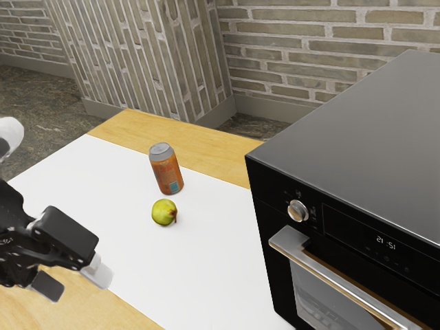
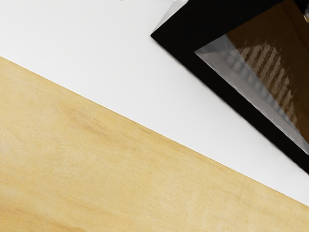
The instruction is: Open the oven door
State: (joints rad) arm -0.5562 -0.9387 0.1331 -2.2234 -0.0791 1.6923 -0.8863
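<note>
My gripper (image 1: 71,280) is at the exterior view's left edge, open, its two fingertips apart with nothing between them. The black oven (image 1: 364,130) stands at the exterior view's right, well away from my gripper. Its door (image 1: 280,285) looks closed against the body, with a silver bar handle (image 1: 344,280) along the top. In the wrist view, the door's black frame (image 2: 219,92) and dark glass window (image 2: 260,63) appear, and my hand touches neither.
An orange can (image 1: 167,170) stands on the white table surface (image 1: 213,275), with a yellow-green fruit (image 1: 163,212) close by, both between my gripper and the oven. A silver knob (image 1: 298,211) sits above the handle. Light wood (image 2: 96,164) borders the white surface.
</note>
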